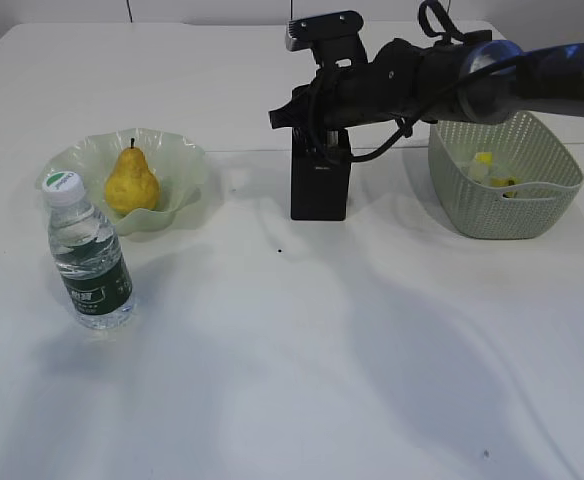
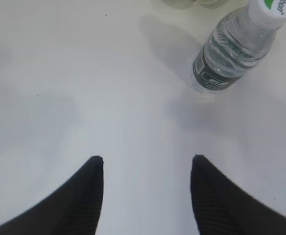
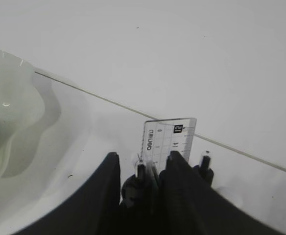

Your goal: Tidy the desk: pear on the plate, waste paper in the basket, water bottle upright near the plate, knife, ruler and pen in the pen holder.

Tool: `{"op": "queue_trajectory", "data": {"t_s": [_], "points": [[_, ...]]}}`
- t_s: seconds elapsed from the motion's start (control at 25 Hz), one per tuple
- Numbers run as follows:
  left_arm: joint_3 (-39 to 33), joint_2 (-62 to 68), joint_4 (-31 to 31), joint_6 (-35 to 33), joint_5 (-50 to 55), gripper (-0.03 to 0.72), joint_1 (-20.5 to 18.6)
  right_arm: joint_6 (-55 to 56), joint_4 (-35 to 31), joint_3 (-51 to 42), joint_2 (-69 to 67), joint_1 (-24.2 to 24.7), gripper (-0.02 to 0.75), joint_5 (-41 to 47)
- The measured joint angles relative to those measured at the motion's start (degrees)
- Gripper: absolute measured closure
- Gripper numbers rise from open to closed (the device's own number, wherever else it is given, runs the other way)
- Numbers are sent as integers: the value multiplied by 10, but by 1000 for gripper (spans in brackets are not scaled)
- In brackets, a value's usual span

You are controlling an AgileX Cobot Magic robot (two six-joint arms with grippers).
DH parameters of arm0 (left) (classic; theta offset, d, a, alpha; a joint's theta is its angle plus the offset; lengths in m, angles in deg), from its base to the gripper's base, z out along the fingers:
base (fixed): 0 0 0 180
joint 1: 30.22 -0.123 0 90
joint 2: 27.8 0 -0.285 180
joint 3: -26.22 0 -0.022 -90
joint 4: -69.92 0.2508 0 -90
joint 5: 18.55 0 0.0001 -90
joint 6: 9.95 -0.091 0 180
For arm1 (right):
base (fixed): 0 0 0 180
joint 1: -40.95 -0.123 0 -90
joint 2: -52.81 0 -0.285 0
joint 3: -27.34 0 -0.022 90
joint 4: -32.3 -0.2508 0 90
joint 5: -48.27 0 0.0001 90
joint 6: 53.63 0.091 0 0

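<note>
One ruler (image 3: 169, 139) upright between parted jaws

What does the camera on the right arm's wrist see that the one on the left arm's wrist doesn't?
Only the right wrist view shows the clear ruler standing up between the right gripper's jaws, other upright things beside it, and the pale green plate's wavy rim. Only the left wrist view shows the water bottle, upright, with the left gripper's jaws wide apart and holding nothing. Both show the white desk.
</note>
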Motion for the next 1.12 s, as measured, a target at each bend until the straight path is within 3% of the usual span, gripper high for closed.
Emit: {"op": "queue_trajectory", "data": {"t_s": [0.48,0.8,0.92,1.12], "points": [[0,0,-1,0,-3,286,0,0,-22,0,88,0,494,61],[0,0,-21,0,-6,286,0,0,-22,0,160,0,494,226],[0,0,-22,0,-6,286,0,52,15,0,175,0,494,317],[0,0,-27,0,-7,286,0,202,144,0,187,0,494,452]]}}
